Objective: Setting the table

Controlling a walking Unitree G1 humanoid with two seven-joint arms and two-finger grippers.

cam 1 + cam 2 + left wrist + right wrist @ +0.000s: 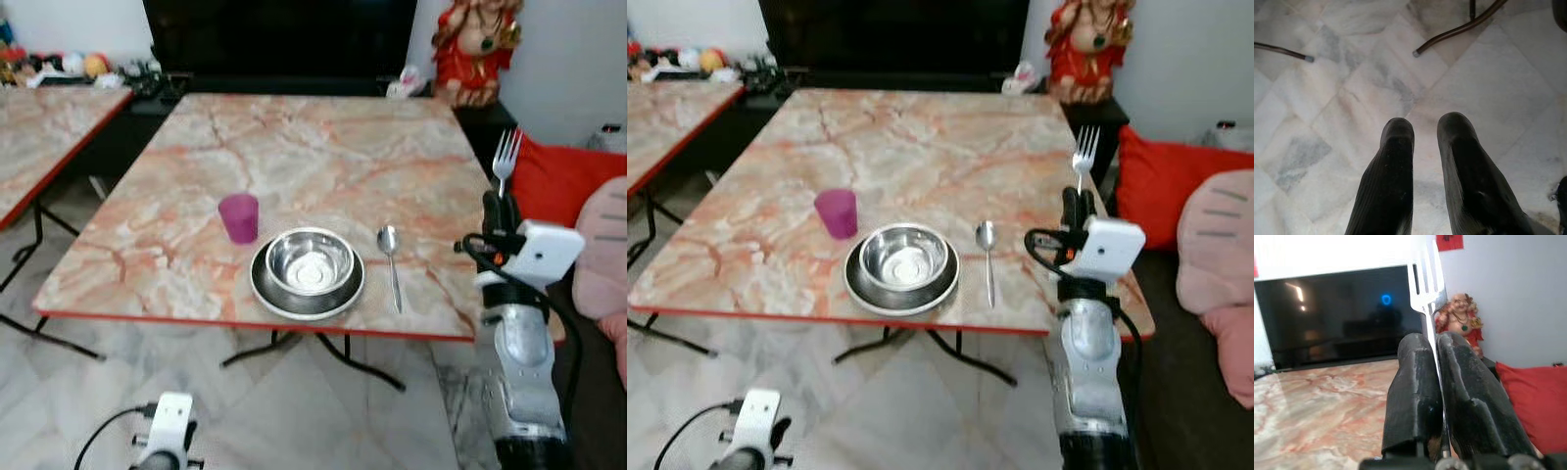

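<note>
The fork (506, 155) is standing upright, tines up, pinched in the right gripper (501, 211), which is reaching up on a raised arm at the marble table's (294, 147) right edge, right of the spoon (390, 257), steel bowl (310, 260) on its plate (284, 296) and purple cup (239, 216). In the left wrist view the left gripper (1425, 128) is hanging low, pointing at the tiled floor (1327, 98), fingers slightly parted and gripping nothing. In the right wrist view both fingers (1413, 382) are clamping the fork's handle, tines rising before a dark screen (1337, 313).
</note>
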